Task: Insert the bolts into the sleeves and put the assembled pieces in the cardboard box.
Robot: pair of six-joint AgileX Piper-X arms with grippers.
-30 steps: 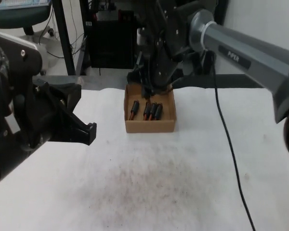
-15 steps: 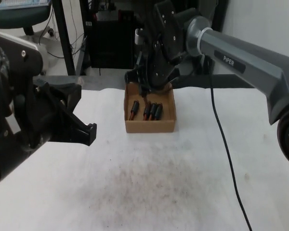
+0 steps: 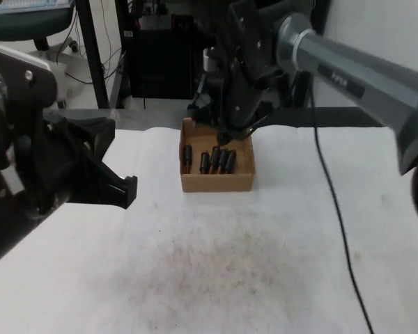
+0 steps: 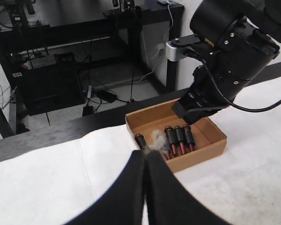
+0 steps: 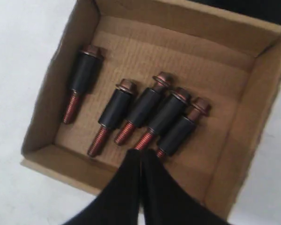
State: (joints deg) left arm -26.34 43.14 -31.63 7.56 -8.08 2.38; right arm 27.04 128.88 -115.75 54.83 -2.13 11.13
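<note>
- Since the earlier frames a fifth piece has come into the cardboard box (image 3: 217, 182). There were four, one apart at the left and three side by side, and now another lies between them. The right arm has shifted slightly over the far side of the box, and the left arm has hardly moved
- The box stands in the upper middle of the high view, on the white-covered desk (image 3: 230, 278)
- In the right wrist view five assembled pieces (image 5: 145, 108) lie flat on the box floor, each a coppery bolt pushed through a black sleeve. Four lie close together near the middle and one (image 5: 84, 70) lies alone beside a side wall (image 5: 47, 110)
- The right fingers (image 5: 126, 187) are pressed together with nothing between them and hang above the near wall of the box
- The left fingers (image 4: 126, 187) are also closed on nothing, well apart from the box, at the left edge of the high view
- Handling, as a judgement: the pieces look small, stiff and dense for their size, and being cylinders they will roll easily
- The threads and bolt heads give little flat surface, so the middle of the black sleeve is the better place to take hold, with the fingers across its width
- A sleeve may slide along its bolt if the piece is tipped, so it is safer carried level or head up
- With five pieces in the box, the task looks close to done
</note>
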